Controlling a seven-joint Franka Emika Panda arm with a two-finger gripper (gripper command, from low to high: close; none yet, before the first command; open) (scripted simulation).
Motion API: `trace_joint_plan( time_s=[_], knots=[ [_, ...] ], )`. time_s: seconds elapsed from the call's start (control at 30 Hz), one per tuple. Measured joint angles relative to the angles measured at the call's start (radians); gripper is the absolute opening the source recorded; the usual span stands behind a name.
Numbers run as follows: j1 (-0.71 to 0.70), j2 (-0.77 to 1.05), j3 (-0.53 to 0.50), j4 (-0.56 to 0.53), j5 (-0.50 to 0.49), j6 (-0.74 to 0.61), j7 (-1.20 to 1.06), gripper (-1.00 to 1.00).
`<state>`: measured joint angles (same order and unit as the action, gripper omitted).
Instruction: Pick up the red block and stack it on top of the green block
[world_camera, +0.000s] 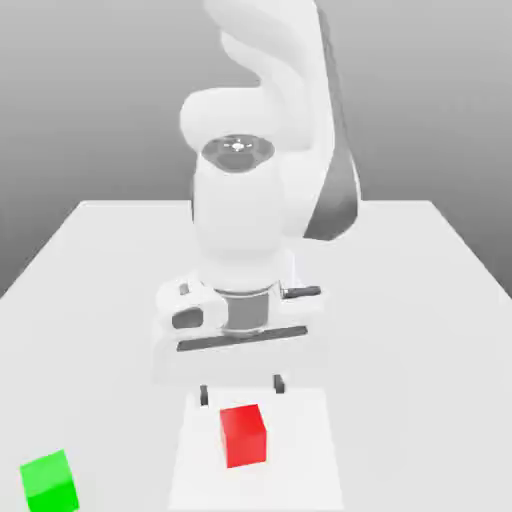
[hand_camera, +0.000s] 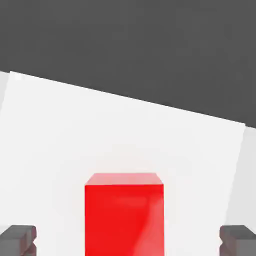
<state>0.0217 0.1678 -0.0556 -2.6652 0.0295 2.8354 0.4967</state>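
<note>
Hovering open, gripper (world_camera: 242, 388) has red cube (world_camera: 243, 436) below on the white patch (world_camera: 305, 440); probably light, stiff, so grip opposite side faces, mid-height.

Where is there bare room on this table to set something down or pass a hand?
In the exterior view, bare tabletop lies right of the red block's white patch, and between that patch and the green block. It is crowded around the red block, under the open end effector.
</note>
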Motion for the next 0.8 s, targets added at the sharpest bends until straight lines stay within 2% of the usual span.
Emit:
trace_joint_plan(
  time_s=[0.07, 0.1, 0.33, 0.53, 0.8],
  knots=[
    [-0.009, 0.072, 0.011, 0.009, 0.01, 0.061, -0.009, 0.0],
    [-0.015, 0.107, 0.018, 0.014, 0.016, 0.09, -0.013, -1.0],
    [-0.018, 0.114, 0.021, 0.015, 0.014, 0.096, -0.012, -1.0],
    [-0.021, -0.063, 0.007, -0.002, -0.014, -0.063, 0.02, -1.0],
    [-0.143, 0.029, -0.144, 0.259, 0.052, -0.239, 0.261, -1.0]
  ],
)
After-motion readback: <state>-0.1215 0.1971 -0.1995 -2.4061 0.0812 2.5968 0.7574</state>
